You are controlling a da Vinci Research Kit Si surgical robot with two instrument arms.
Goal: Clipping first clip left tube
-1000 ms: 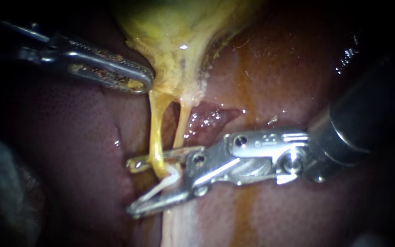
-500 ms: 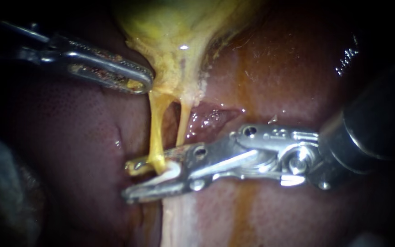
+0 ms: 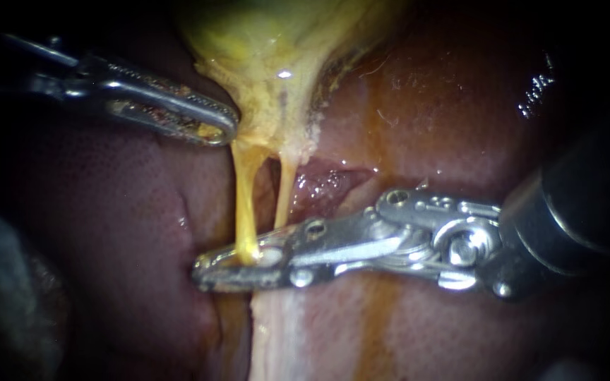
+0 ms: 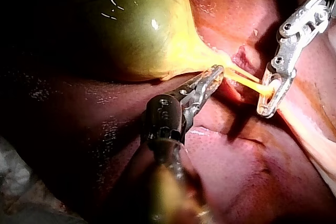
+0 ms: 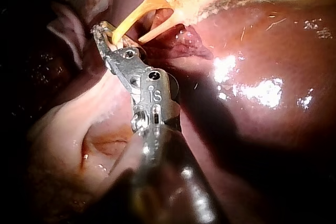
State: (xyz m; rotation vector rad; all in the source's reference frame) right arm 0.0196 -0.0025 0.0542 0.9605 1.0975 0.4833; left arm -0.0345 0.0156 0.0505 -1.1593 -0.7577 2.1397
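Note:
The yellow left tube (image 3: pixel 243 204) runs down from the gallbladder (image 3: pixel 277 63), with the thinner right tube (image 3: pixel 284 194) beside it. My right instrument (image 3: pixel 231 267) comes in from the right, its jaws shut across the left tube low down, and a white clip (image 3: pixel 271 255) shows between them. The right wrist view shows the same jaws (image 5: pixel 107 38) closed on the left tube (image 5: pixel 134 17). My left instrument (image 3: pixel 213 123) comes in from the upper left, and its jaws are shut on the edge of the gallbladder's neck, holding it taut (image 4: pixel 214 74).
Dark red liver (image 3: pixel 128 212) lies all around the tubes, wet and shiny on the right (image 3: pixel 446 106). A pale band of tissue (image 3: pixel 277 339) runs below the right instrument's jaws. The green gallbladder body (image 4: pixel 142 24) lies beyond the left instrument.
My right instrument's jaws have closed from wide open to shut around the left tube, pressing the white clip together. The left instrument has stayed still.

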